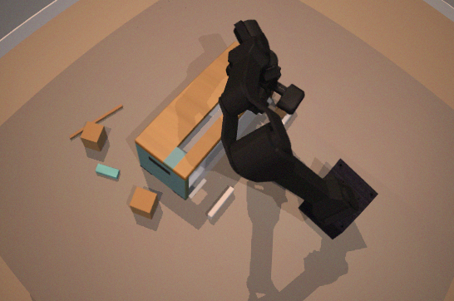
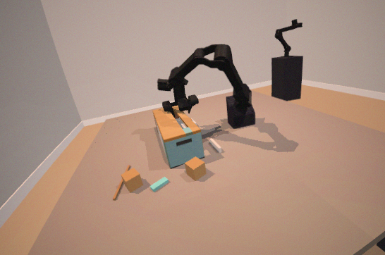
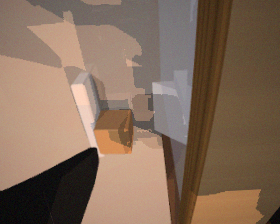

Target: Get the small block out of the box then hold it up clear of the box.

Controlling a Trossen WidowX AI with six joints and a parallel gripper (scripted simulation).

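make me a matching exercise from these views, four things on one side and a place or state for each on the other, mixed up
Things:
1. black pincer
2. small teal flat block
3. thin brown wooden stick
4. long white bar

Places or states:
A. on the floor near the clear front of the wood-topped teal box
B. lies between two tan cubes
C. open, holding nothing, above the box's far end
D. partly behind the tan cube farthest from the box

Pairs: 1-C, 2-B, 3-D, 4-A
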